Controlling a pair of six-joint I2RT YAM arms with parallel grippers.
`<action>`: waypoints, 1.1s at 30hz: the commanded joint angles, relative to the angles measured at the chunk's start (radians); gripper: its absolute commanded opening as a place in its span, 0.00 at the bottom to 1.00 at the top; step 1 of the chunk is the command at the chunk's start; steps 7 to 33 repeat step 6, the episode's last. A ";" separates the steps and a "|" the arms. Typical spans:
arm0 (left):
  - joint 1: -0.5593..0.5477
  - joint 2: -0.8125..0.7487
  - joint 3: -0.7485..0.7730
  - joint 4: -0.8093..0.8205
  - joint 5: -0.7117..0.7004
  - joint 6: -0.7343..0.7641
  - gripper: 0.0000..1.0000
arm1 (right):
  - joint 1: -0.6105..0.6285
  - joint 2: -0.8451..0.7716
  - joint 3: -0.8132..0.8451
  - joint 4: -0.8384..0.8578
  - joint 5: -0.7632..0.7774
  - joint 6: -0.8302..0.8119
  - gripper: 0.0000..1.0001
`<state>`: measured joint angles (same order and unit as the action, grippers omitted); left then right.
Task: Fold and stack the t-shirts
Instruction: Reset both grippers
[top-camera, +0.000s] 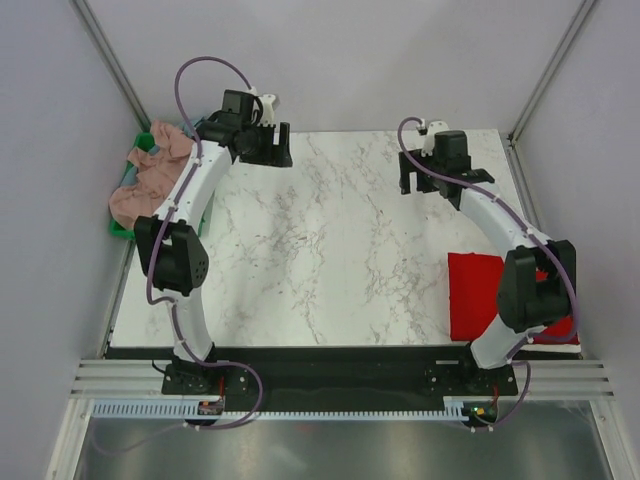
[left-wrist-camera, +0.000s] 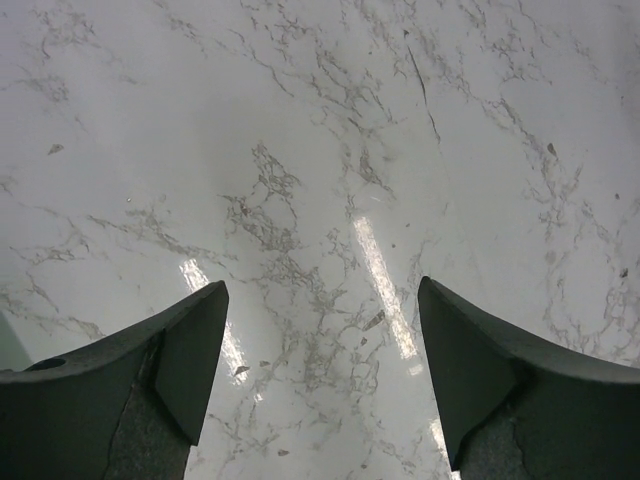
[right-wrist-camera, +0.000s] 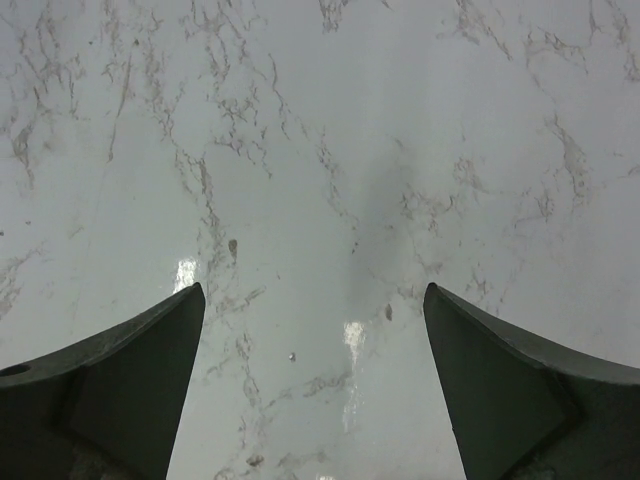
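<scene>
A folded bright red t-shirt (top-camera: 483, 296) lies flat at the near right of the marble table, partly hidden by my right arm. A crumpled dusty pink t-shirt (top-camera: 150, 172) lies heaped in the green bin (top-camera: 121, 229) at the far left edge. My left gripper (top-camera: 266, 148) hovers over the far left of the table, beside the bin, open and empty (left-wrist-camera: 322, 372). My right gripper (top-camera: 424, 172) hovers over the far right of the table, open and empty (right-wrist-camera: 314, 385). Both wrist views show only bare marble between the fingers.
The white marble table (top-camera: 320, 240) spans the view, with a black strip along its near edge. Grey enclosure walls and metal corner posts stand at the left, back and right. The arm bases sit at the near edge.
</scene>
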<state>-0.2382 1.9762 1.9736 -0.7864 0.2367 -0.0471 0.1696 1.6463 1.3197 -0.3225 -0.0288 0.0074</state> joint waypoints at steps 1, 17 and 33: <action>-0.016 -0.016 0.053 0.041 -0.048 0.046 0.84 | 0.060 0.042 0.082 0.082 0.108 0.052 0.98; -0.045 -0.002 0.047 0.042 -0.108 0.113 0.86 | 0.113 0.102 0.099 0.099 0.110 0.052 0.98; -0.045 -0.002 0.047 0.042 -0.108 0.113 0.86 | 0.113 0.102 0.099 0.099 0.110 0.052 0.98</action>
